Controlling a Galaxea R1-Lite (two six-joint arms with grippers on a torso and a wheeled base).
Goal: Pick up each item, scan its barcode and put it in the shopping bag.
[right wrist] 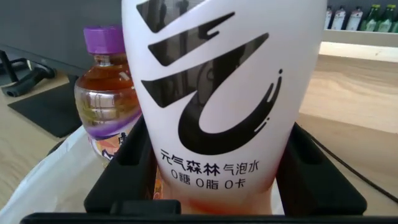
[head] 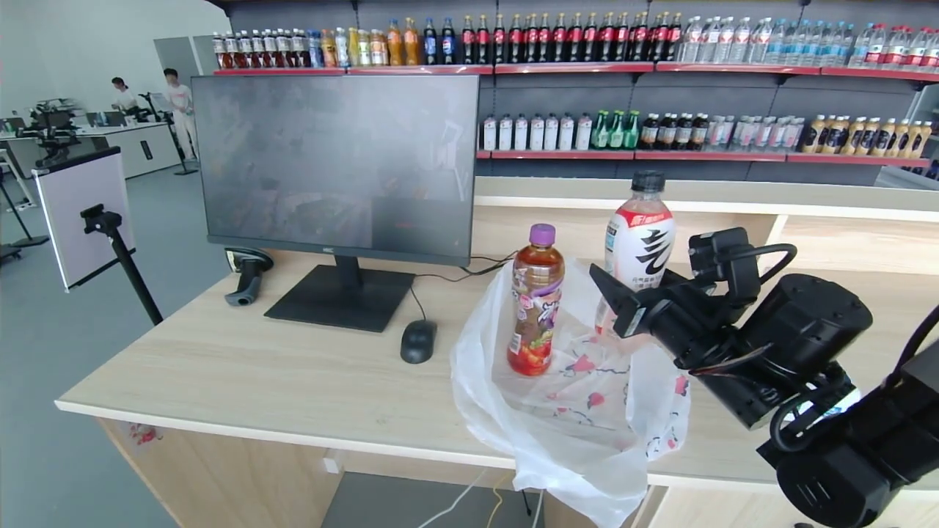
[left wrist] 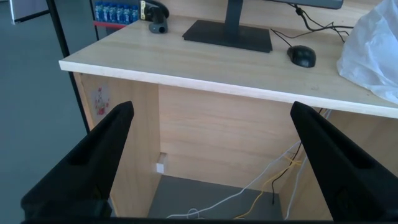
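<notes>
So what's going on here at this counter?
The robot's right gripper is clamped on a white bottle, holding it upright at the open plastic bag on the counter. A tea bottle with a purple cap stands upright on the spread bag beside it. The left gripper hangs open, low in front of the counter, holding nothing.

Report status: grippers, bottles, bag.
Right gripper shut on white black-capped bottle, over the shopping bag. Left gripper open, empty, before the desk edge. Purple-capped tea bottle upright on the bag, close beside.
</notes>
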